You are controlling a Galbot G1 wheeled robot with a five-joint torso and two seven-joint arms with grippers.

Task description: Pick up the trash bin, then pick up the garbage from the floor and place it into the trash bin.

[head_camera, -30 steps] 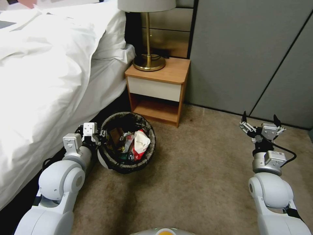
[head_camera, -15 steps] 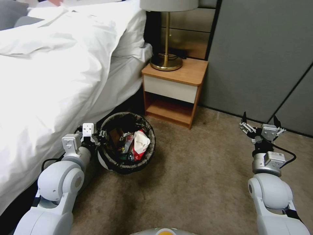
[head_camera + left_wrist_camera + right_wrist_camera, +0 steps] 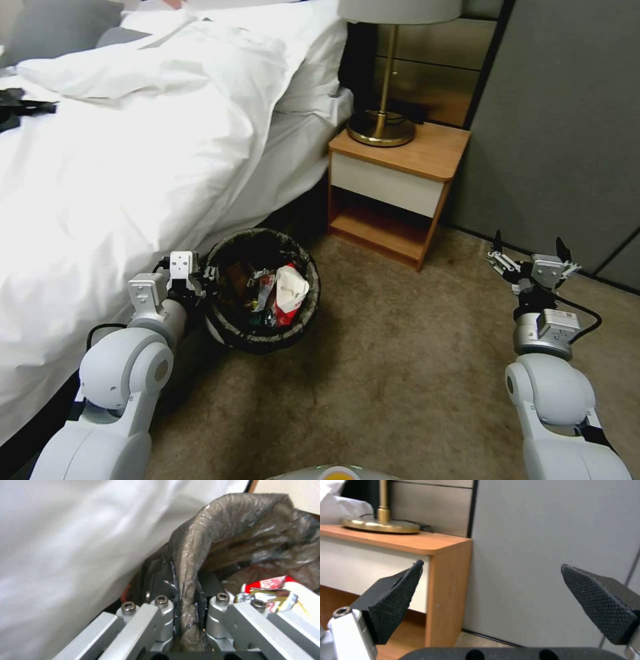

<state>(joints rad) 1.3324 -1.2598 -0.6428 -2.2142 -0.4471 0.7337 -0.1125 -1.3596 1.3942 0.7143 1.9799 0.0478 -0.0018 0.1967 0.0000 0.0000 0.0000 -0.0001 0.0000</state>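
**Bin held at rim, camera swinging left, no floor litter in sight**

Head view: whole scene has slid right versus a second ago. The nightstand (image 3: pixel 393 193) and lamp (image 3: pixel 383 100) sit further right and more of the bed (image 3: pixel 133 153) shows, so I read that as the base or head turning left, not things moving. The trash bin (image 3: pixel 262 290) keeps its place beside my left gripper (image 3: pixel 208 273), on the carpet right by the bed edge, or just off it; I can't tell which. Garbage (image 3: pixel 280 293) is already inside: red-and-white packet, wrappers. The visible floor (image 3: pixel 400 373) shows no loose litter. My right gripper (image 3: pixel 530 257) hangs over the carpet well right of the bin, fingers spread wide, carrying nothing.

Left wrist view: left fingers (image 3: pixel 160 605) are clamped on the bin's rim, pinching the dark bag liner (image 3: pixel 190 555) folded over it. Red packet just inside, white bedding close on the other side.

Right wrist view: both textured pads (image 3: pixel 395 597) are wide apart, nothing between them; nightstand corner and grey wall panel ahead.

My judgement: bin pickup is done, turn is a search for remaining litter.
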